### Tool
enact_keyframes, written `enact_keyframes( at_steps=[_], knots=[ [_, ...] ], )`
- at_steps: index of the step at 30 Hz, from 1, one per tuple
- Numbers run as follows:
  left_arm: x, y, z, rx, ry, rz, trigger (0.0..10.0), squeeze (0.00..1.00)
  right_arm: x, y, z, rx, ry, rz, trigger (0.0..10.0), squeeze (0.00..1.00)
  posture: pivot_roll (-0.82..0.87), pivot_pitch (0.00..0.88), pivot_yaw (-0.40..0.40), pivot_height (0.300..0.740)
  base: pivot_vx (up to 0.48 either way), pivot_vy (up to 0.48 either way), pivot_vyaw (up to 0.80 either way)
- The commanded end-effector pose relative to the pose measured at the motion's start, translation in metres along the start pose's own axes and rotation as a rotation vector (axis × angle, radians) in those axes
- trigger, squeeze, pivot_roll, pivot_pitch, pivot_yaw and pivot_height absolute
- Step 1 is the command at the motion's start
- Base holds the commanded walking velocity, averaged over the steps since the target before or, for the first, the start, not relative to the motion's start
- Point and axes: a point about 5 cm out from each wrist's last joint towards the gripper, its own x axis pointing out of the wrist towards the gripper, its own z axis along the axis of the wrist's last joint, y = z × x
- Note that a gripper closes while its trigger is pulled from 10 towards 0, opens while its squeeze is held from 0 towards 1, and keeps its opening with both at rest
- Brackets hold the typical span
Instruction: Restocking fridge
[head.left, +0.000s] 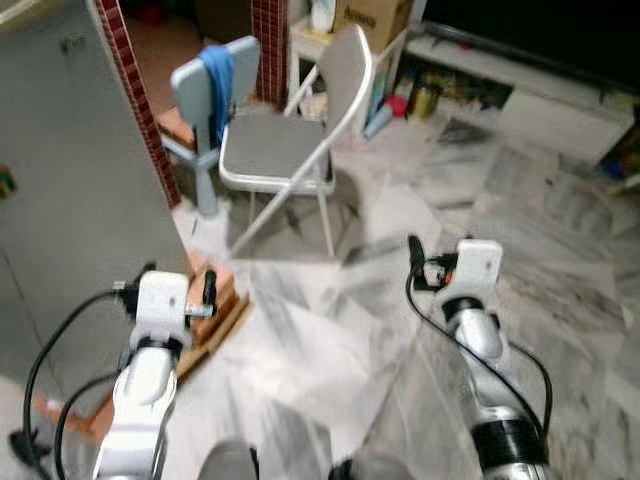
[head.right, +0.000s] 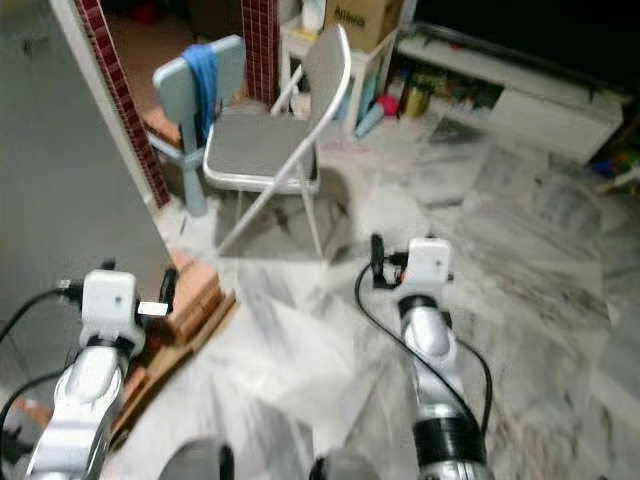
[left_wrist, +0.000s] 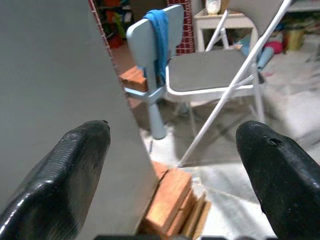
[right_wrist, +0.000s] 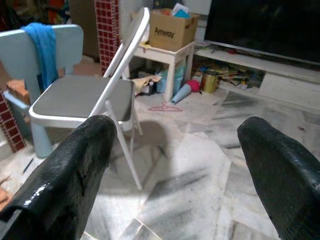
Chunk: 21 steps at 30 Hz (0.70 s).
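Head views: the robot stands on a marble floor (head.left: 560, 250) with both arms held out low. On its left rises the grey fridge (head.left: 70, 200), its flat side reaching up to the top corner; bricks (head.left: 222, 300) and wood strips lie at the fridge's base. The left end effector (head.left: 180, 292) hangs just beside the fridge's edge, above the bricks. The right end effector (head.left: 432, 262) hangs over bare floor, well apart from the fridge. Ahead stands a grey folding chair (head.left: 285, 150), and behind it a pale blue chair (head.left: 205, 95) with a blue cloth (head.left: 218, 75) draped over its back. Farther off is a white bench (head.right: 340, 50) with a cardboard box (head.right: 375, 18) on it, and a low white shelf (head.right: 520, 95) under a dark screen.

Left wrist view: the two black fingers (left_wrist: 65, 175) stand wide apart with nothing between them. The fridge's grey side fills one side, close to one finger; the bricks, blue chair and folding chair lie beyond.

Right wrist view: the fingers (right_wrist: 70, 175) are spread wide and empty, pointing toward the folding chair, the box on the bench and the screen (right_wrist: 265, 25).
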Motion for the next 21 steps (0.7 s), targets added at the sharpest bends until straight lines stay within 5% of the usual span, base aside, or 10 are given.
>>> enact_keyframes(
  at_steps=[1, 11, 21],
  knots=[
    [0.001, 0.0, -0.001, 0.017, -0.001, -0.002, 10.0, 0.0, -0.004, -0.008, -0.003, -0.007, 0.0, -0.042, 10.0, 0.0, 0.07, 0.009, -0.009, 0.74, 0.0, 0.0, 0.0],
    [0.007, -0.001, 0.001, 0.015, -0.001, -0.017, 10.0, 0.0, -0.007, -0.011, -0.006, -0.014, 0.009, -0.046, 10.0, 0.0, 0.06, 0.007, -0.016, 0.74, 0.0, 0.0, 0.0],
    [0.001, -0.011, 0.0, -0.01, -0.008, -0.051, 10.0, 0.0, 0.002, -0.01, 0.0, -0.037, -0.007, -0.022, 10.0, 0.0, 0.07, 0.013, -0.04, 0.74, 0.0, 0.465, -0.14]
  ],
)
